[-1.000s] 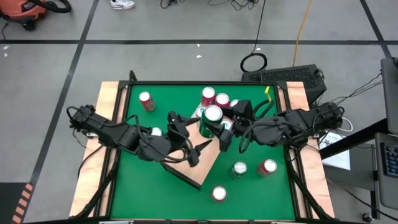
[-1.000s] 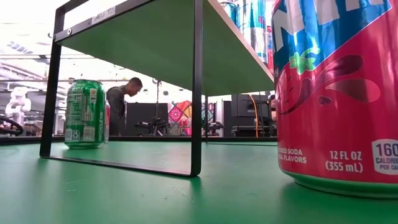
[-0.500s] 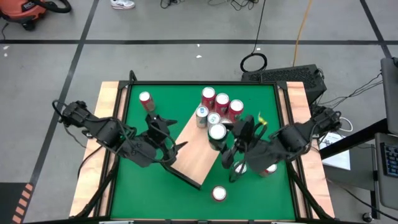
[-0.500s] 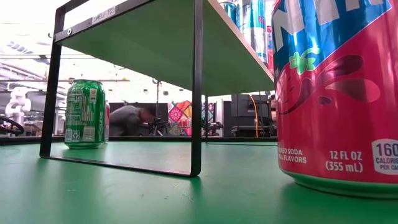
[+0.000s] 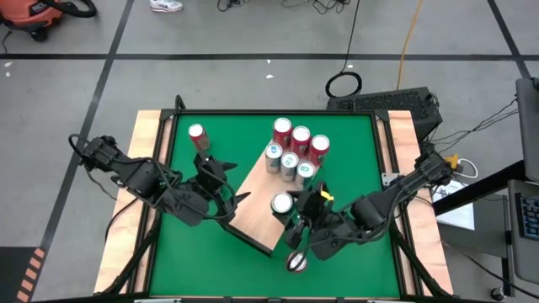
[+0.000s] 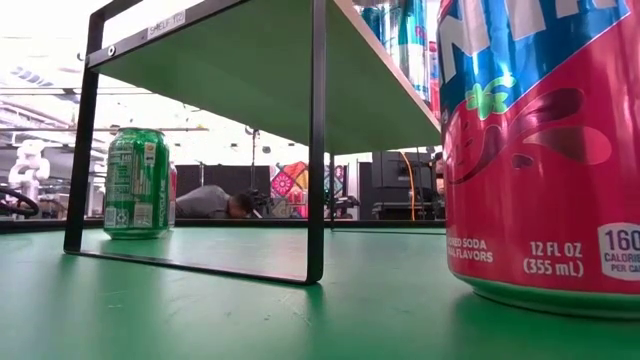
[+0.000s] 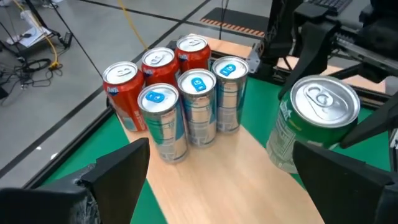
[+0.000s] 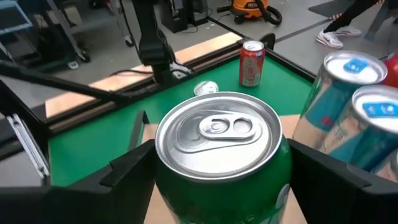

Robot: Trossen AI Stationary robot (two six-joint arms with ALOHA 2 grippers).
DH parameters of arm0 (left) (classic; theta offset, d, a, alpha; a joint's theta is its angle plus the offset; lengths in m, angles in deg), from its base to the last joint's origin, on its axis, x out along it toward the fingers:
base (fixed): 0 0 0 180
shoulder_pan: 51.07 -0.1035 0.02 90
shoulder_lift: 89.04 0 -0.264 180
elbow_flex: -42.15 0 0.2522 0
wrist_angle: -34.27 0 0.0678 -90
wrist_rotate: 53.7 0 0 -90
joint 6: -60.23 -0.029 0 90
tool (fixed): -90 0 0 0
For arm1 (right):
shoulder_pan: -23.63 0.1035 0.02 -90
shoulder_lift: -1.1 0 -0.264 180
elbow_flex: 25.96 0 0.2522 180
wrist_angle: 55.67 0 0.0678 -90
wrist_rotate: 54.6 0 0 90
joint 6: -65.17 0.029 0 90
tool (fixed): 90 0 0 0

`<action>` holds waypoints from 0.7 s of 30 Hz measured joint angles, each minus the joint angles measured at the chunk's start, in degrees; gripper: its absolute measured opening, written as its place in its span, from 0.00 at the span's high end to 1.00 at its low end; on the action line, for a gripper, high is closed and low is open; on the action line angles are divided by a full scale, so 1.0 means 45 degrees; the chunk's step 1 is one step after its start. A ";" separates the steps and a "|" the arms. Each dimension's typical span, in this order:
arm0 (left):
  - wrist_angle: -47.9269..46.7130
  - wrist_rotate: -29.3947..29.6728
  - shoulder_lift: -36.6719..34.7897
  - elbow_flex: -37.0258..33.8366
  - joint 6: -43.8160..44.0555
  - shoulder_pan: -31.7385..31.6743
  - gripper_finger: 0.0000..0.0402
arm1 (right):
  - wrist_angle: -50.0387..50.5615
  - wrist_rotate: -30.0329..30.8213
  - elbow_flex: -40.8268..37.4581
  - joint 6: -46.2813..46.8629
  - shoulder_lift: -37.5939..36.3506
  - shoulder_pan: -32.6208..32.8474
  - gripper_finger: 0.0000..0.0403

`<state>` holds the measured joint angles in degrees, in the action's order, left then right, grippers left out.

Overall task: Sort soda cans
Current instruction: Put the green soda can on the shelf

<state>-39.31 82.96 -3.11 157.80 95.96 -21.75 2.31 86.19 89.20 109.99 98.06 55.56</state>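
Observation:
A green soda can stands upright at the near part of the light wooden board, which is a raised shelf on black legs. My right gripper is shut on the can, which also shows in the right wrist view and the left wrist view. Three red cans and three blue cans stand bunched at the board's far end. My left gripper is open and empty at the board's left side. My right gripper pinches the green can's body just under its silver top, one finger on each side. The fingers come level from the table's near right side. The can is upright; whether its base rests on the board I cannot tell.
A red can stands at the far left of the green table, another near the front edge. In the low view a green can stands beyond the shelf's legs and a red can close by. A person bends down in the room behind.
My right gripper has carried the green can, upright, from beside the bunched cans toward the table's near edge along the board. My left gripper has drawn back toward the table's left edge, off the board, and then kept still.

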 joint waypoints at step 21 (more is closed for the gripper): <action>-0.1293 -0.0989 0.0005 -0.0010 -0.0005 -0.0010 0.03 | -0.3486 0.0348 -0.3126 -0.1163 -0.0203 -0.0512 0.26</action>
<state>-45.13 78.51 -3.09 157.76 95.94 -21.79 -13.38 87.75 75.13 104.76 97.15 53.26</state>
